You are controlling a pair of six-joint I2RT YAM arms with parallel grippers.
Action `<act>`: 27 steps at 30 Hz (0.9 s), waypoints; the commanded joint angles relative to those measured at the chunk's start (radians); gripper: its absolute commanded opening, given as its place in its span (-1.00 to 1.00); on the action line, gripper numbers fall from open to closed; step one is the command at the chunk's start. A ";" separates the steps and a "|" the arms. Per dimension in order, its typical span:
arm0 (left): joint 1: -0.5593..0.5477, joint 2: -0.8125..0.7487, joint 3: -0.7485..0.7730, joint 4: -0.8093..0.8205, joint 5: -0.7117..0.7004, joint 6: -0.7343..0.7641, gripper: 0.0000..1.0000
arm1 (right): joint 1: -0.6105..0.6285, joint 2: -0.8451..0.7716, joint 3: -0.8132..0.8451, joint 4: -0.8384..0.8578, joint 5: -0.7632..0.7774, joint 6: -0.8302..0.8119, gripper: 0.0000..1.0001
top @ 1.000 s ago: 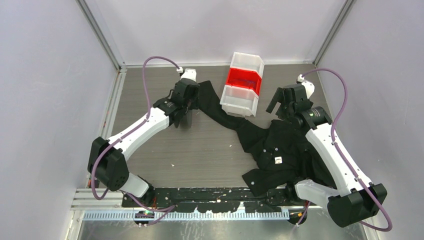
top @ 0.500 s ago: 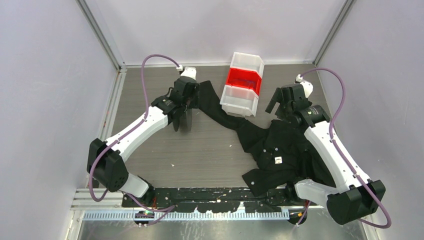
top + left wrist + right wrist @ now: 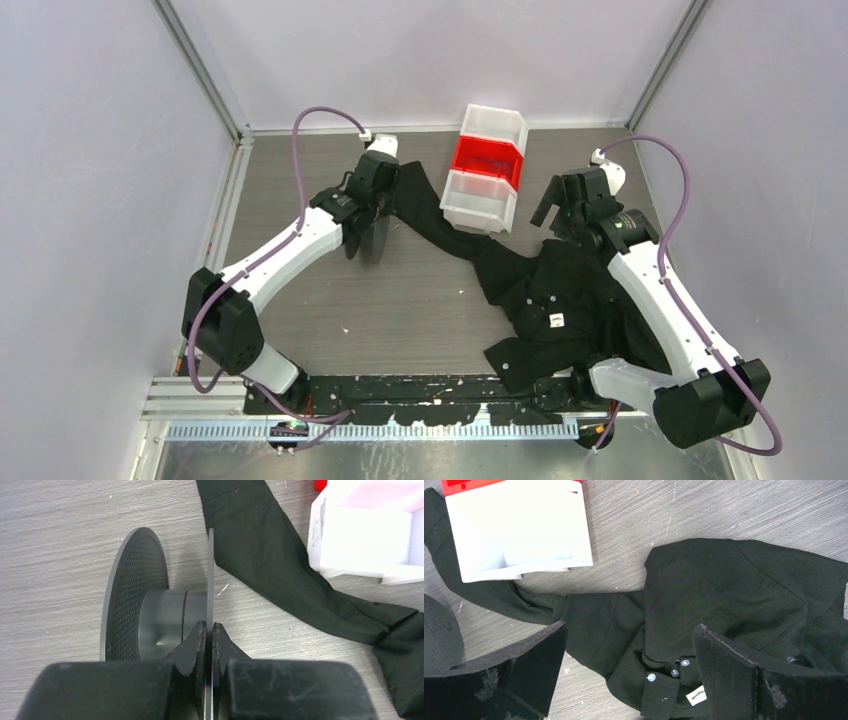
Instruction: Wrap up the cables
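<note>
The dark grey two-flanged reel stands on its edge on the table. In the left wrist view its perforated flange and smooth hub show. My left gripper is shut on the thin edge of the other flange. A fine dark line circles the hub; I cannot tell whether it is the black wire. No loose wire shows. My right gripper is open and empty above the black garment; in the top view it hovers right of the bin.
A white and red bin stands at the back middle, also in the left wrist view and the right wrist view. The black garment spreads over the right half, one sleeve reaching past the reel.
My left gripper has stayed in place and just closed on the reel. The right arm has barely moved.
</note>
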 commanded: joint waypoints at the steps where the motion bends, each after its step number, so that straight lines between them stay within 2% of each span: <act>1: 0.003 0.027 0.055 0.002 0.005 0.025 -0.99 | -0.001 0.003 0.044 0.019 0.012 0.008 0.99; 7: 0.007 0.039 0.070 0.032 0.033 0.075 -0.99 | -0.001 0.005 0.040 0.021 0.014 0.007 0.99; 11: 0.012 0.045 0.077 0.017 0.031 0.076 -0.44 | -0.001 0.017 0.055 0.033 0.022 -0.015 0.99; 14: 0.016 0.045 0.078 0.013 0.037 0.069 -0.23 | 0.000 0.077 0.121 0.041 0.033 -0.046 0.99; 17: 0.020 0.052 0.095 -0.004 0.040 0.066 -0.19 | 0.001 0.189 0.226 0.042 0.043 -0.082 0.99; 27: 0.051 0.093 0.204 -0.094 0.067 0.062 -0.09 | 0.003 0.785 0.726 -0.032 0.036 -0.167 0.99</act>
